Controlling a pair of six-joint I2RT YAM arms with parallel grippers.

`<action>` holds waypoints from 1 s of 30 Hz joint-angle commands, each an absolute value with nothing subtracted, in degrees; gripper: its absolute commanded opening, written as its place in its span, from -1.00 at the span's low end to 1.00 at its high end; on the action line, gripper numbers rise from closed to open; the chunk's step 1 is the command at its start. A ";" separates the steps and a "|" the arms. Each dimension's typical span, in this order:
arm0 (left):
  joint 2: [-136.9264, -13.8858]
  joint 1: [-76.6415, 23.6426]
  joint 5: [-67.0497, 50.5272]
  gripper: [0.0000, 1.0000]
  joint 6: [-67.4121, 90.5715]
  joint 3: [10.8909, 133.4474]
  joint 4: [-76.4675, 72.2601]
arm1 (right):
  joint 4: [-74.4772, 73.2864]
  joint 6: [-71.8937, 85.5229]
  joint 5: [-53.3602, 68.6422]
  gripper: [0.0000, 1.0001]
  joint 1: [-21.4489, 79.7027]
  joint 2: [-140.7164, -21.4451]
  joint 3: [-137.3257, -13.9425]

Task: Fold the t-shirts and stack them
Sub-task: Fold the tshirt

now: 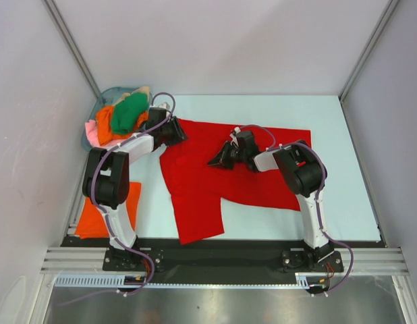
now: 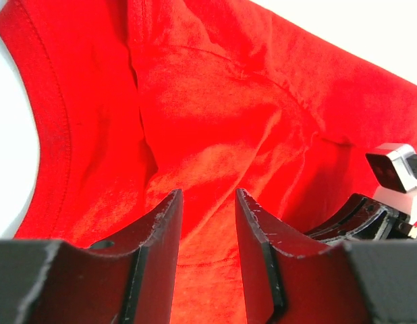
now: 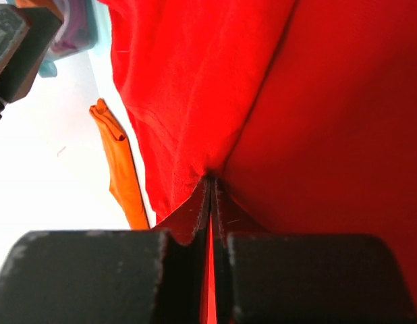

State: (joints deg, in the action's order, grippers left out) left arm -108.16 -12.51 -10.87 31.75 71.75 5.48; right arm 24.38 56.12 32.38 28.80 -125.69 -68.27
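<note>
Red shirt [image 1: 222,182] lies crosswise under both claws.
Right claw [image 1: 213,163] pinches its middle; left claw [image 1: 177,135] hangs half-open over its left edge.

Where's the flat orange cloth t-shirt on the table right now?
Top view: the orange t-shirt lies at the table's near-left corner, partly hidden by the left arm, apart from the spread bright red cloth t-shirt to its right.
</note>
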 commanded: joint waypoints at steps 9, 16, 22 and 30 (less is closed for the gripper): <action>-104.24 -12.39 -11.86 -0.17 32.78 71.46 4.92 | 16.17 50.98 30.76 -1.00 27.95 -118.48 -69.26; -102.04 -15.20 -17.39 -0.50 34.98 67.59 3.43 | 20.65 53.17 32.61 -0.64 28.56 -120.76 -68.47; -100.55 -21.00 -16.97 -0.21 33.84 64.78 4.39 | 28.46 57.03 33.83 -0.61 28.57 -123.57 -66.80; -102.66 -27.51 -11.09 -0.11 31.99 63.55 8.35 | 29.27 57.48 33.31 -0.58 27.86 -122.61 -63.81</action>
